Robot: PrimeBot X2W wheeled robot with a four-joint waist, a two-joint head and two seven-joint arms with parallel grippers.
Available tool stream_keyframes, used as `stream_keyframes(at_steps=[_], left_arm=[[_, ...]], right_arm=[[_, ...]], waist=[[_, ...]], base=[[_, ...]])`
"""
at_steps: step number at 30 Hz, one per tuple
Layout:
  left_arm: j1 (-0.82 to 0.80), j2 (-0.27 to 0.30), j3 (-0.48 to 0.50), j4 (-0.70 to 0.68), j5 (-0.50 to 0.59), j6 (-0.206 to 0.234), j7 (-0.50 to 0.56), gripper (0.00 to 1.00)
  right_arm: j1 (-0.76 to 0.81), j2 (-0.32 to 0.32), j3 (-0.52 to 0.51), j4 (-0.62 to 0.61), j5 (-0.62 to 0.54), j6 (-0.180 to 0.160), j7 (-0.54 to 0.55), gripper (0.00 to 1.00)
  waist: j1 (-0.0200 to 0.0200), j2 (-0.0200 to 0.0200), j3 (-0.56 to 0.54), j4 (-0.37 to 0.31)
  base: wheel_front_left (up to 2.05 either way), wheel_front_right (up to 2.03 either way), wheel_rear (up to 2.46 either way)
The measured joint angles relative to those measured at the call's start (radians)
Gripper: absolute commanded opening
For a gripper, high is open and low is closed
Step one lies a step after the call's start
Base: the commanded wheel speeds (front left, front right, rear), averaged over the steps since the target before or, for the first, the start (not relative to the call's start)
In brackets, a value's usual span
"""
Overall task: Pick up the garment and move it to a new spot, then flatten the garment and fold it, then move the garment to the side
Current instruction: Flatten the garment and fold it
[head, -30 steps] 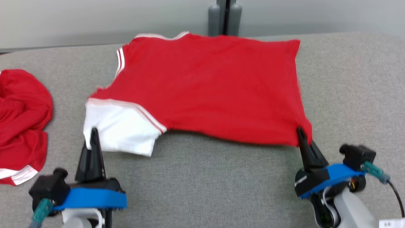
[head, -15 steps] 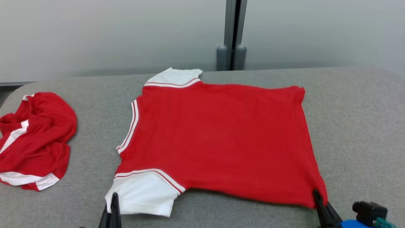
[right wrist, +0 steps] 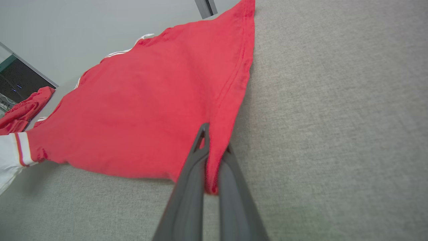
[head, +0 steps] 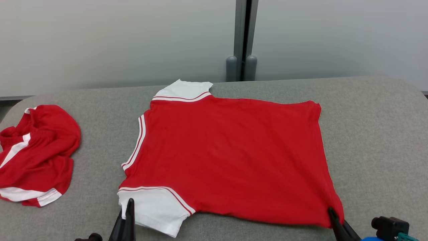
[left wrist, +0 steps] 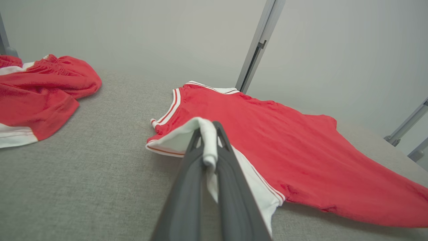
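- Spread and waiting: the red garment (head: 227, 157) lies open across the middle of the grey padded table (head: 374, 134), neck to the left and hem to the right. Its body looks nearly smooth, with slight ripples along the near edge.
- The left gripper (left wrist: 209, 134), at the near left, is clamped on the white near sleeve (head: 153, 207), and a fold of white cloth is pinched between its dark fingers.
- The right gripper (right wrist: 214, 140), at the near right, is closed tight on the red hem corner (head: 334, 211), which is drawn toward it in a small peak.
- By the look of it, the move to a new spot is done and the flattening is close to finished. Folding has not begun, and the shift to the side is still to come.
- A second red-and-white garment (head: 36, 154) sits crumpled at the far left, well apart from the spread one.
- Compared with a second ago, the whole head view has shifted, which is the camera lifting, and the cloth has also travelled toward the near side. More of the wall shows, and the grippers have dropped to the bottom edge.
- The far sleeve (head: 184, 90), unseen a second ago, now lies flat at the far left of the shirt.
- Both grips sit on the same sleeve and the same corner as before.
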Motion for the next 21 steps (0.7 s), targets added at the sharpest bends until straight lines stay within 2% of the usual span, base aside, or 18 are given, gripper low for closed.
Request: stream_keyframes(at_steps=[10,21], left_arm=[[-0.160,0.057,0.000,0.054,0.008,-0.030,0.008,0.00],[-0.409,0.110,-0.016,0.186,0.017,-0.055,0.019,0.00]], right_arm=[[-0.058,0.010,0.003,-0.046,0.003,0.000,0.075,0.00],[-0.215,0.012,0.032,-0.020,0.035,0.000,0.115,0.00]], waist=[[0.0000,0.0000,0.032,-0.042],[0.0001,0.0000,0.145,-0.094]], base=[[0.00,0.00,0.00],[0.00,0.00,0.00]])
